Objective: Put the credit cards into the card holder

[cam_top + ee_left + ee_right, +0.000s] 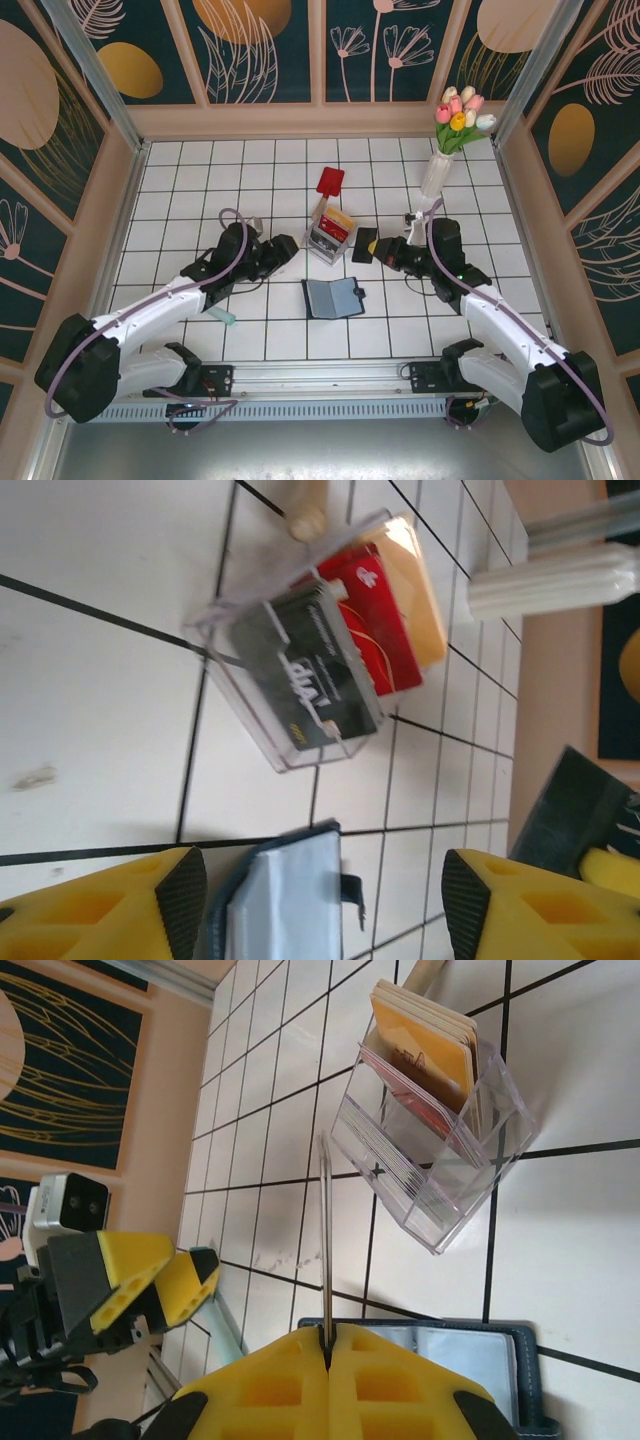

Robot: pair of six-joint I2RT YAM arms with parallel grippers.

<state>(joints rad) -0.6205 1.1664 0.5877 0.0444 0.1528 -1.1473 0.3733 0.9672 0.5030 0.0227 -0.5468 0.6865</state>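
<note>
Now at the transfer step: right end effector (328, 1335) clamped on one dark credit card (325, 1230), near open card holder (333, 297) on desk (200, 180); left end effector (285, 250) spread apart. Next, probably: square card edge over holder, slide in.

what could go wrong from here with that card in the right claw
1. The right claw pinches the card by one edge, so it may pivot or slip on the way to the wallet.
2. The wallet lies open and loose on the tiles, and the open left claw is off it; a push may slide it.
3. The box stands close by and could get knocked.
</note>
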